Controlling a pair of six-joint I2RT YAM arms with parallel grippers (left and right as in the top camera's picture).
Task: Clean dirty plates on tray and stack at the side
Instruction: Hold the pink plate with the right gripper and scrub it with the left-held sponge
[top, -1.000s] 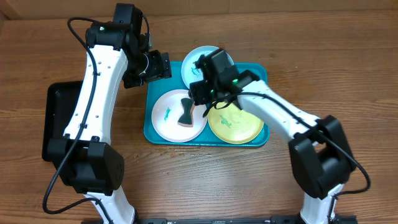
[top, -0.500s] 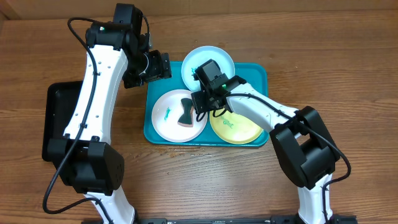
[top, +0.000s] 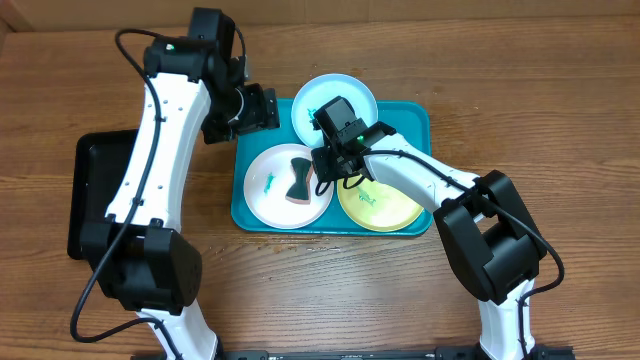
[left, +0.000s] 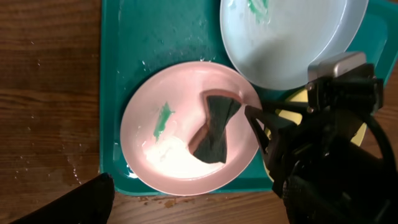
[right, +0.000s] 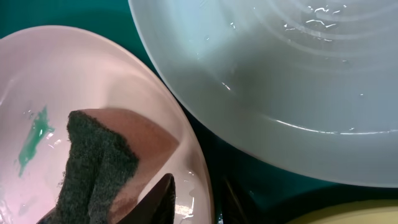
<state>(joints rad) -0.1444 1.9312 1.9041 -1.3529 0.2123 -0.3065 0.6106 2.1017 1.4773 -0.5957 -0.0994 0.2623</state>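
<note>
Tray (top: 415, 120) sits mid-table (top: 560, 100). Three plates in it:
- far plate (top: 350, 90) overhangs the far rim
- near-left plate (top: 268, 190) and near-right plate (top: 390, 208) sit side by side in front of it

Sponge (top: 299, 181) lies on the near-left plate, right half. Right gripper (right: 196, 202) is just right of the sponge, straddling that plate's right rim. Left gripper (top: 268, 105) is over the tray's far-left corner. Smaller tray (top: 88, 190) is at table left, well apart.
</note>
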